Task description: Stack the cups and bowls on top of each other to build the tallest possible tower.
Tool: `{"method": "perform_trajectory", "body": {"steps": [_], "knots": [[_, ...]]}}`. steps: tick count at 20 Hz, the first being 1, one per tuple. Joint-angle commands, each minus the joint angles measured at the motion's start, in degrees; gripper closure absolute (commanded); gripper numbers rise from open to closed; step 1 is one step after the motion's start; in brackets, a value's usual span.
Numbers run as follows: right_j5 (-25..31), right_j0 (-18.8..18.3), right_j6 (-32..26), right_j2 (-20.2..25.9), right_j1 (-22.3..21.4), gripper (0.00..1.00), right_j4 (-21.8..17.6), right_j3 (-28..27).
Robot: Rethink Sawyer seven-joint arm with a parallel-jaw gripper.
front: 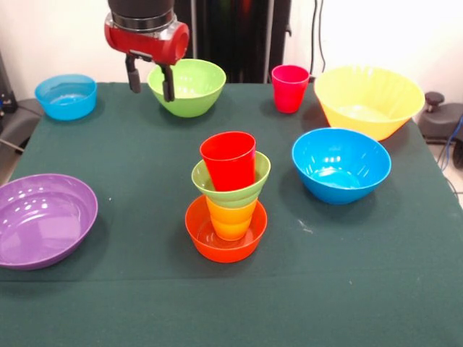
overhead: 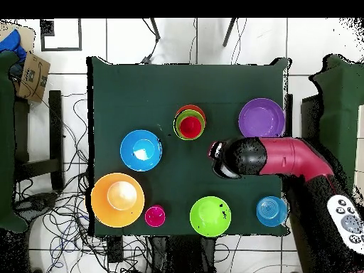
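The tower (front: 228, 195) stands mid-table: a small orange bowl (front: 224, 242), a yellow-orange cup (front: 231, 219), a small green bowl (front: 233, 184) and a red cup (front: 228, 160) on top. In the overhead view the tower (overhead: 190, 125) shows as a red disc in a green ring. My gripper (front: 150, 81) hangs open and empty above the left half of the table, well in front of the large green bowl (front: 189, 87) and apart from the tower. The pink-magenta cup (front: 289, 88) stands upright at the far edge. The arm's head (overhead: 231, 158) hides the fingers from above.
A large yellow bowl (front: 369, 100) sits far right with a blue bowl (front: 340, 165) in front of it. A small blue bowl (front: 66, 96) is far left. A wide purple bowl (front: 42, 219) is at the near left edge.
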Motion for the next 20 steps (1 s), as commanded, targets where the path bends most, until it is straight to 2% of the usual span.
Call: {"method": "perform_trajectory", "body": {"steps": [1, 7, 20], "knots": [[-3.61, -3.92, -19.11, 4.60, 2.52, 0.00, -7.10, 4.21], [-3.89, -4.57, -17.20, 6.09, 3.83, 0.00, -8.95, 4.14], [-2.40, -4.85, -14.51, 7.82, 3.76, 0.00, -9.65, 4.83]]}}
